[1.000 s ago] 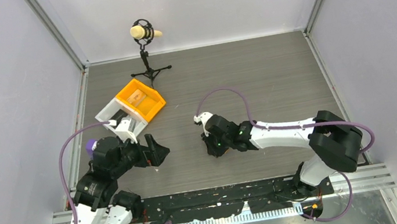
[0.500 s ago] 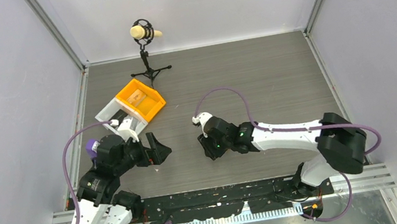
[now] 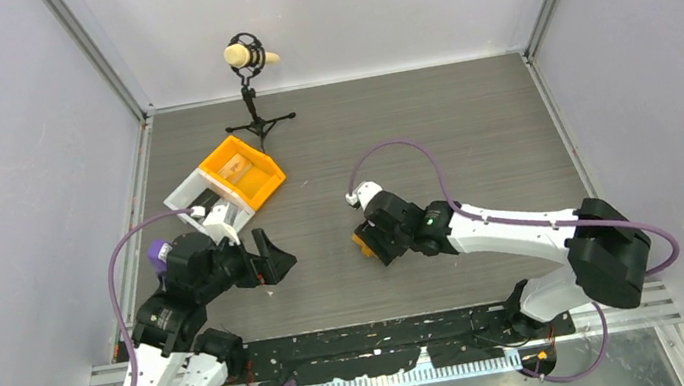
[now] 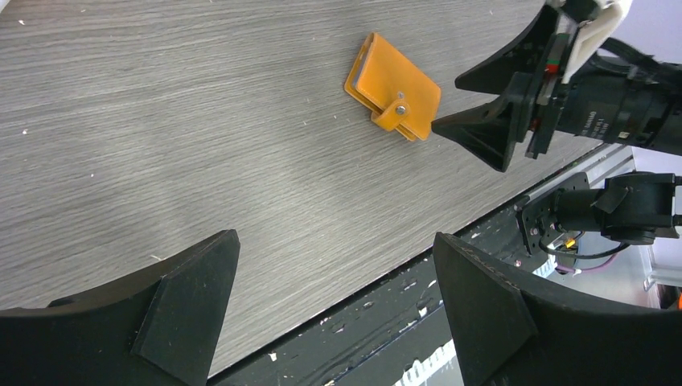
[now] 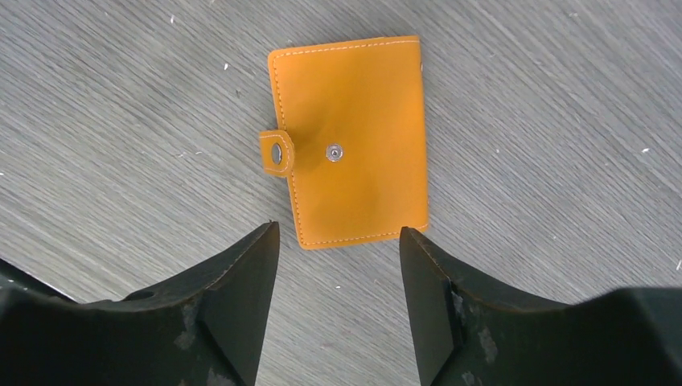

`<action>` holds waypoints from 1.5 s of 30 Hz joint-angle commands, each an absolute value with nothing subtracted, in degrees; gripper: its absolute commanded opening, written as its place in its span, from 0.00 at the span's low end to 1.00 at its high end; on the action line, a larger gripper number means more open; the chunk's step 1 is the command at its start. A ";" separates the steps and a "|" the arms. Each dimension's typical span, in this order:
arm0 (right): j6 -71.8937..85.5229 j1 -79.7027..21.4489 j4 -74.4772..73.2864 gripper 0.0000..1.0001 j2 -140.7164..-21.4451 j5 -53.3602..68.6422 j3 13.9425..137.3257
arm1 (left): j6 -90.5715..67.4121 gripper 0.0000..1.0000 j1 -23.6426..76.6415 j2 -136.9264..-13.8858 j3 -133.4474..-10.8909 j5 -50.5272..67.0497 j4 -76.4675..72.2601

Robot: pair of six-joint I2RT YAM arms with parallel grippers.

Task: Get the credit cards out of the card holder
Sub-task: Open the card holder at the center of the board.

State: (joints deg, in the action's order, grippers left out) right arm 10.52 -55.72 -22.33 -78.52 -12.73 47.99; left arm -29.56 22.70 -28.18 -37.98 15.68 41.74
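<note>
Right now the card holder (image 5: 350,141) lies folded shut and flat on the grey wood-grain table (image 3: 471,134), orange cover up, near the front edge. Just over it hangs the right gripper (image 5: 338,232), jaws spread about as wide as the holder and gripping nothing. Well off to the left, the left gripper (image 4: 334,241) hovers with jaws wide apart, likewise empty-handed.

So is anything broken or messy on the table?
Nothing is broken or spilled. The only odd bit is the flat orange folding card holder on the grey wood-grain table: it lies closed, but its small snap strap is undone, leaving the metal stud bare.
</note>
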 commanded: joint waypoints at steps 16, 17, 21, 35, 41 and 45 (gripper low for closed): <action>8.27 -59.89 -18.46 0.68 -89.90 -19.98 51.10 | -28.71 0.95 22.59 -26.82 -37.53 16.41 39.20; 8.37 -60.09 -18.81 0.67 -90.17 -20.54 51.43 | -28.71 0.95 22.59 -26.92 -37.57 16.51 39.20; 8.95 -60.97 -19.60 0.53 -91.60 -22.43 52.32 | -28.65 0.95 22.59 -27.06 -37.45 16.55 39.07; 14.01 -61.87 -15.24 0.05 -84.21 -15.37 49.12 | -29.54 0.91 22.63 -29.41 -38.35 16.13 39.51; 18.03 -61.87 -9.90 0.05 -81.71 -8.90 47.14 | -31.77 0.87 24.64 -32.49 -39.11 15.47 38.78; 21.91 -61.87 -5.37 0.05 -80.35 -5.22 45.96 | -34.70 0.86 29.15 -35.26 -38.66 13.74 35.50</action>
